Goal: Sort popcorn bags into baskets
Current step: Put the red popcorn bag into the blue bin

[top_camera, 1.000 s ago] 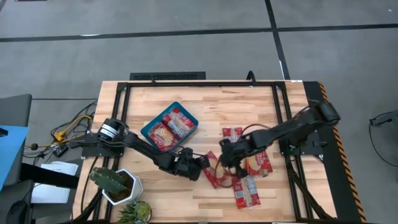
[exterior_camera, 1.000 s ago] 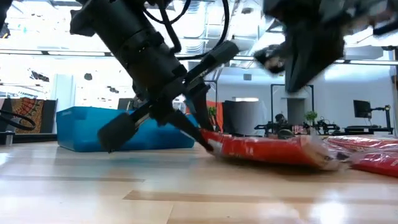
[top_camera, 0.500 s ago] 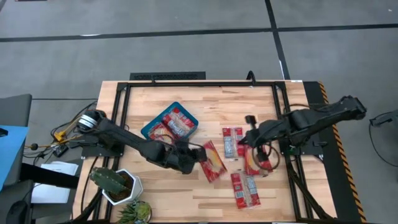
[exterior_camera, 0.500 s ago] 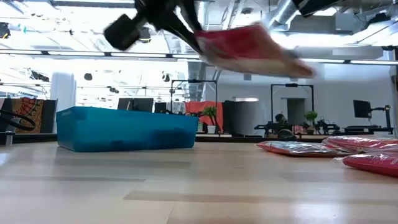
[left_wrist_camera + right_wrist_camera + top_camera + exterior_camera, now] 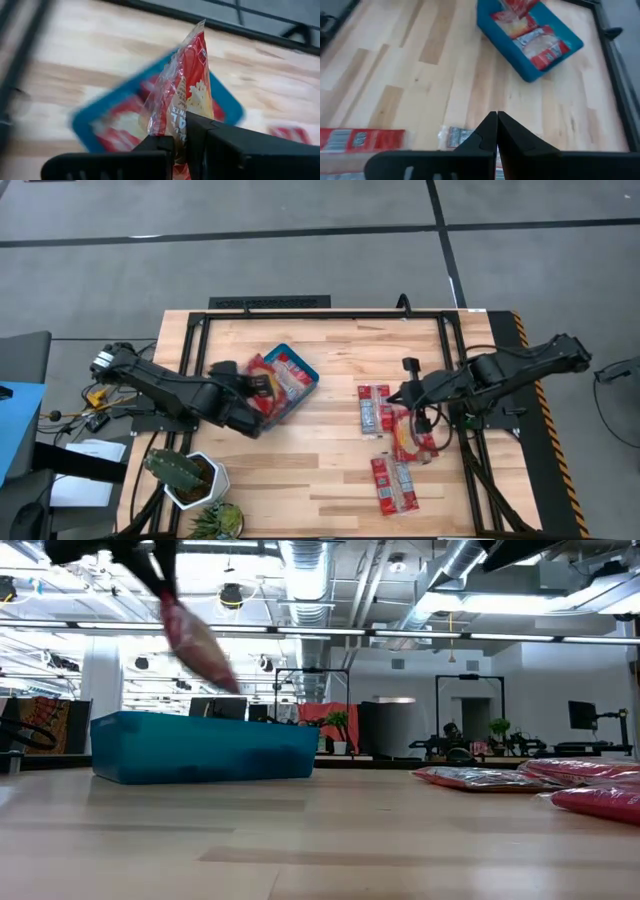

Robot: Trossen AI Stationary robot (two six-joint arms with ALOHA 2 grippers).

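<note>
My left gripper [image 5: 250,388] is shut on a red popcorn bag [image 5: 187,85] and holds it in the air over the teal tray [image 5: 306,366]. In the low view this bag [image 5: 195,640] slants above the tray [image 5: 200,750]. The tray has other red bags lying flat in it [image 5: 540,42]. My right gripper [image 5: 405,387] is shut and empty, and hovers near three bags that lie flat on the right half of the table [image 5: 373,408], [image 5: 410,435], [image 5: 395,485]. My left gripper pinches the bag between its two fingers at one short end [image 5: 172,122]. The bag is lifted clear of the table and the tray. It points away from the fingers and slants down below them, as the low view shows.
A white cactus pot [image 5: 190,478] and another plant [image 5: 220,520] stand at the near left corner. A black frame [image 5: 330,313] runs round the table. Bare wood lies between the tray and the loose bags.
My left gripper has lifted a bag off the middle of the table and carried it up and toward the left and far side, to above the tray. My right gripper has drawn back from that bag toward the table's right edge.
</note>
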